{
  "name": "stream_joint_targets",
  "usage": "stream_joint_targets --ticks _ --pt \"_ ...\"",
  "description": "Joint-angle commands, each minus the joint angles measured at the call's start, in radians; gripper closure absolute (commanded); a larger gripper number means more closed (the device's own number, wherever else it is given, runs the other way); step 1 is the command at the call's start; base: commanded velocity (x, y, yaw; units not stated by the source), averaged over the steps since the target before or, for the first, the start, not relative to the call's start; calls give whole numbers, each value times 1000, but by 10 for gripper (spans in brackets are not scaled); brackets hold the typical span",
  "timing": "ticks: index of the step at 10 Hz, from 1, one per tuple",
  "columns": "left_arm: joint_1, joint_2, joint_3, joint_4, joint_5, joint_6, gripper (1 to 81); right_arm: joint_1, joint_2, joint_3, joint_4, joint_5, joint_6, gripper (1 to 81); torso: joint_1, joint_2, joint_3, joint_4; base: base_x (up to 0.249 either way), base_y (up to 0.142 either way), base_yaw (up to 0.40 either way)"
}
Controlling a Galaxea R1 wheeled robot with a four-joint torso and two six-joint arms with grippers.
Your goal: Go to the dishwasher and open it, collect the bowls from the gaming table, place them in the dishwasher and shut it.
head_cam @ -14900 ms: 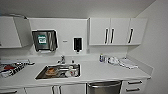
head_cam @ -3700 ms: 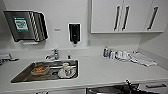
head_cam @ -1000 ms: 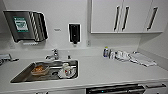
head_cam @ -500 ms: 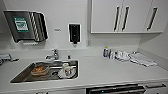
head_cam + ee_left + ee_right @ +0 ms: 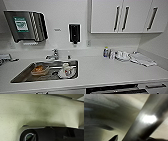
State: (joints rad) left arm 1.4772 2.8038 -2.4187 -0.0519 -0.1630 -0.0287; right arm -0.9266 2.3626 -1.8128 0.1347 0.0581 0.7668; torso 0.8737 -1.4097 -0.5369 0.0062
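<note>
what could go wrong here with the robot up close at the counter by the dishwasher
1. The dishwasher shows as a dark strip under the worktop edge. The view catches little of it, so aiming an arm at the door could be hard.
2. A shiny metal bar sits very near the right wrist camera, so the arm might knock or scrape it.
3. Dishes lie in the sink beside the unit; a wide arm swing could reach them.

Open counter (image 5: 100, 72) between sink (image 5: 22, 75) and folded cloths (image 5: 141, 58), sink crowded with dishes (image 5: 66, 71), bottles (image 5: 106, 52) near back wall, wall cabinets (image 5: 125, 16) overhead.
</note>
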Motion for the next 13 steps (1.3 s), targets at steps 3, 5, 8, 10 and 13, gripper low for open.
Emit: stream_joint_targets --ticks 3,5,8,10,13 --pt "-51 -13 6 10 39 1 10 -48 -23 43 -56 -215 -132 10 0 0 0 0 0 0 0" --pt "-51 -12 10 14 45 9 10 -67 -17 46 -61 -208 -138 10 0 0 0 -1 0 0 0" --pt "-51 -9 12 4 40 6 10 -84 2 35 -84 -204 -138 10 -2 -1 0 -2 0 0 0" --pt "-51 -6 12 4 39 6 10 -93 5 32 -89 -204 -138 10 -2 -1 0 -3 0 0 0" --pt "-51 -4 12 3 39 6 10 -102 20 12 -101 -204 -138 10 -2 -1 1 -3 0 0 0"
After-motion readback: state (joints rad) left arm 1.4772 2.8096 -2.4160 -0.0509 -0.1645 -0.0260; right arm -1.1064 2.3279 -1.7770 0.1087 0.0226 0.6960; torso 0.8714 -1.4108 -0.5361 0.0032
